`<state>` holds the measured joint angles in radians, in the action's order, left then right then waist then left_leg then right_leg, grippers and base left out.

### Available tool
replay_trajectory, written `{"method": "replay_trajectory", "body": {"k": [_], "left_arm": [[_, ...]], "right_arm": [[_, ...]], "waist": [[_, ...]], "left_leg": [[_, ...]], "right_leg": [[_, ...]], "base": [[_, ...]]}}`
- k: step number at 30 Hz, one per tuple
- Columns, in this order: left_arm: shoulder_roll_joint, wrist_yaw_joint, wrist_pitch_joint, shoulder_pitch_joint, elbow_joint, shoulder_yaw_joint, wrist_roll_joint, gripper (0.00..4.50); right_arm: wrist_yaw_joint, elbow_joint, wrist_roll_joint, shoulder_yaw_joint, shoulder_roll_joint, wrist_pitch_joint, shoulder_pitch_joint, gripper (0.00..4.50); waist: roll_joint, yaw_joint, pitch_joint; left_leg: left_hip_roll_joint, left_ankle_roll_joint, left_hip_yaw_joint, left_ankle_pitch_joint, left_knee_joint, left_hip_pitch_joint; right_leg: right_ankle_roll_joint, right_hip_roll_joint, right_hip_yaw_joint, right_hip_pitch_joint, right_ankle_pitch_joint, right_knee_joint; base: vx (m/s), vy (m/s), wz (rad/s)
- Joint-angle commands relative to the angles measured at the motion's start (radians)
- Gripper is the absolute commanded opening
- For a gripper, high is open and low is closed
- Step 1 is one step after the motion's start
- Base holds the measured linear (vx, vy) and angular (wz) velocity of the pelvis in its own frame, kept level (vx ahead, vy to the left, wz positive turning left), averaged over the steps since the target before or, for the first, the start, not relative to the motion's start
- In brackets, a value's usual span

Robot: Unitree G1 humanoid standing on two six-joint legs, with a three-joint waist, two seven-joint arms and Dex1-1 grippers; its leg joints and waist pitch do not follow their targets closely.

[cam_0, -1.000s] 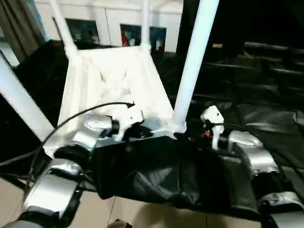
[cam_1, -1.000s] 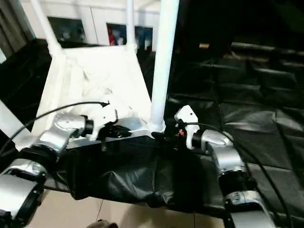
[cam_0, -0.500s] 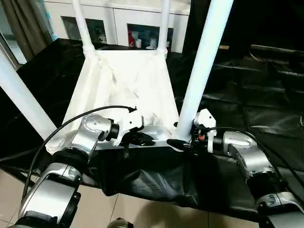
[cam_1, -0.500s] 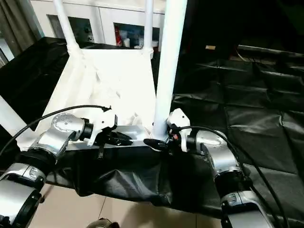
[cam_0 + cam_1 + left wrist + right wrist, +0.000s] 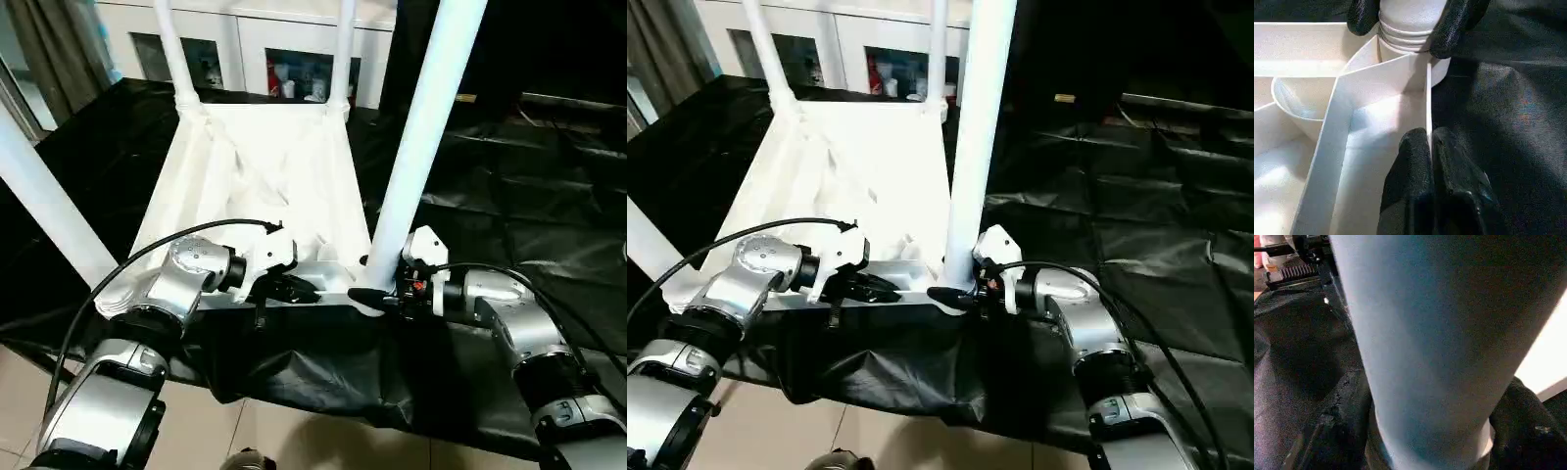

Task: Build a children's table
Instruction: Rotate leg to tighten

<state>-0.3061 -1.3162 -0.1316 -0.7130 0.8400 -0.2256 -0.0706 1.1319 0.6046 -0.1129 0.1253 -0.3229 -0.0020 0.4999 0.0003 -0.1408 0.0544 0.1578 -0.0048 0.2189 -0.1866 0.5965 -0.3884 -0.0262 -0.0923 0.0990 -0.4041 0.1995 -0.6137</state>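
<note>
The children's table [image 5: 260,176] lies upside down on the black-draped work table, its four white legs pointing up. My left gripper [image 5: 294,289] is shut on the thin near rim wall [image 5: 1427,93] of the top, one black finger [image 5: 1410,166] on each side. My right gripper [image 5: 377,294] grips the base of the near right leg [image 5: 416,137] just above its corner socket. Its fingers [image 5: 1344,421] hug both sides of the tube [image 5: 1425,342]. The left wrist view shows those same fingers [image 5: 1454,24] against the leg's ribbed collar [image 5: 1408,34].
The other near leg [image 5: 44,206] slants up at the left, and two far legs [image 5: 171,49] stand at the back. The black drape [image 5: 323,362] hangs over the work table's front edge, with tiled floor below. White cabinets [image 5: 284,59] line the back wall. A black cable [image 5: 147,250] loops over my left forearm.
The camera has tilted and steadied. My right gripper has moved in from the right to the near right leg's base and narrowed around it. The left gripper keeps its pinch on the rim.
</note>
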Motion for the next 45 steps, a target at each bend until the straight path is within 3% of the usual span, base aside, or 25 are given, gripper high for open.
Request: {"method": "replay_trajectory", "body": {"k": [1,5,9,12,16,17,20,21,23,26,29,31,35,39,45], "left_arm": [[0.023,0.011,0.001,0.002,-0.041,0.007,0.042,0.0],[0.033,0.071,-0.006,0.005,-0.032,0.02,0.032,0.0],[0.06,0.273,0.002,-0.031,0.027,0.032,-0.028,0.0],[0.088,0.419,0.043,-0.063,0.062,0.043,-0.058,0.0],[0.148,0.595,0.117,-0.097,0.091,0.064,-0.068,0.0],[0.197,0.716,0.141,-0.121,0.121,0.074,-0.073,0.0],[0.225,0.768,0.143,-0.133,0.138,0.078,-0.079,0.0],[0.243,0.78,0.138,-0.137,0.142,0.076,-0.081,0.0],[0.266,0.766,0.124,-0.138,0.14,0.071,-0.079,0.0],[0.26,0.714,0.102,-0.128,0.122,0.062,-0.075,0.0],[0.225,0.584,0.058,-0.097,0.084,0.045,-0.053,0.0],[0.207,0.521,0.051,-0.08,0.065,0.038,-0.039,0.0],[0.132,0.346,0.022,-0.029,0.015,0.013,-0.024,0.0],[0.089,0.249,-0.008,-0.004,-0.009,0.003,-0.005,0.0],[0.034,0.076,0.016,0.034,-0.087,0.002,0.055,0.0]], "right_arm": [[0.037,-0.009,-0.01,0.031,0.016,0.0,0.0,2.77],[-0.084,0.029,0.004,-0.002,0.049,-0.011,0.004,2.72],[-0.278,0.095,0.029,-0.044,0.104,0.0,0.017,2.71],[-0.403,0.126,0.035,-0.069,0.149,0.017,0.021,2.7],[-0.579,0.182,0.053,-0.091,0.213,0.033,0.039,2.7],[-0.703,0.242,0.066,-0.106,0.261,0.05,0.07,2.7],[-0.732,0.265,0.065,-0.108,0.285,0.05,0.085,2.7],[-0.728,0.27,0.057,-0.108,0.304,0.043,0.092,2.7],[-0.698,0.26,0.041,-0.113,0.326,0.034,0.098,3.26],[-0.647,0.24,0.039,-0.106,0.32,0.019,0.097,3.58],[-0.542,0.209,0.04,-0.078,0.277,0.022,0.087,3.58],[-0.481,0.188,0.046,-0.051,0.244,0.014,0.078,3.58],[-0.284,0.096,0.032,-0.001,0.142,0.001,0.039,3.58],[-0.19,0.053,0.026,-0.004,0.092,0.006,0.023,3.58],[-0.041,-0.029,-0.007,0.014,0.002,0.024,-0.007,3.58]], "waist": [[-0.016,0.002,-0.073],[-0.015,0.004,-0.072],[-0.015,0.018,-0.066],[-0.013,0.027,-0.066],[-0.011,0.032,-0.067],[-0.012,0.033,-0.066],[-0.01,0.032,-0.066],[-0.011,0.032,-0.066],[-0.01,0.031,-0.068],[-0.011,0.036,-0.068],[-0.015,0.042,-0.07],[-0.014,0.047,-0.072],[-0.014,0.042,-0.069],[-0.014,0.04,-0.067],[-0.013,0.029,-0.067]], "left_leg": [[0.095,0.099,-0.043,-0.091,-0.059,0.025],[0.095,0.093,-0.044,-0.093,-0.06,0.025],[0.093,0.039,-0.048,-0.162,-0.066,0.029],[0.093,0.02,-0.048,-0.185,-0.07,0.035],[0.092,0.007,-0.049,-0.18,-0.071,0.036],[0.092,0.007,-0.046,-0.18,-0.071,0.038],[0.088,0.003,-0.046,-0.196,-0.07,0.04],[0.088,0.015,-0.047,-0.19,-0.07,0.034],[0.09,0.03,-0.048,-0.178,-0.071,0.032],[0.09,0.039,-0.05,-0.178,-0.073,0.027],[0.087,0.06,-0.052,-0.171,-0.069,0.019],[0.087,0.072,-0.05,-0.142,-0.066,0.02],[0.089,0.11,-0.043,-0.126,-0.061,0.018],[0.094,0.082,-0.044,-0.164,-0.064,0.023],[0.098,0.07,-0.04,-0.154,-0.065,0.029]], "right_leg": [[-0.247,-0.098,-0.065,0.051,0.045,0.053],[-0.245,-0.097,-0.065,0.049,0.054,0.054],[-0.224,-0.102,-0.068,0.049,0.175,0.072],[-0.213,-0.099,-0.07,0.044,0.207,0.077],[-0.216,-0.1,-0.07,0.044,0.198,0.077],[-0.218,-0.099,-0.072,0.043,0.196,0.079],[-0.211,-0.1,-0.071,0.044,0.216,0.085],[-0.203,-0.101,-0.071,0.049,0.205,0.085],[-0.197,-0.1,-0.07,0.051,0.184,0.082],[-0.2,-0.099,-0.068,0.055,0.153,0.077],[-0.198,-0.105,-0.067,0.062,0.157,0.077],[-0.21,-0.1,-0.067,0.059,0.117,0.072],[-0.227,-0.094,-0.064,0.059,0.087,0.068],[-0.224,-0.094,-0.065,0.053,0.156,0.072],[-0.237,-0.095,-0.068,0.049,0.137,0.068]], "base": [[0.0,0.0,0.0],[0.0,0.0,0.0],[0.0,0.0,0.0],[0.0,0.0,0.0],[0.0,0.0,0.0],[0.0,0.0,0.0],[0.0,0.0,0.0],[0.0,0.0,0.0],[0.0,0.0,0.0],[0.0,0.0,0.0],[0.0,0.0,0.0],[0.0,0.0,0.0],[0.0,0.0,0.0],[0.0,0.0,0.0],[0.0,0.0,0.0]]}}
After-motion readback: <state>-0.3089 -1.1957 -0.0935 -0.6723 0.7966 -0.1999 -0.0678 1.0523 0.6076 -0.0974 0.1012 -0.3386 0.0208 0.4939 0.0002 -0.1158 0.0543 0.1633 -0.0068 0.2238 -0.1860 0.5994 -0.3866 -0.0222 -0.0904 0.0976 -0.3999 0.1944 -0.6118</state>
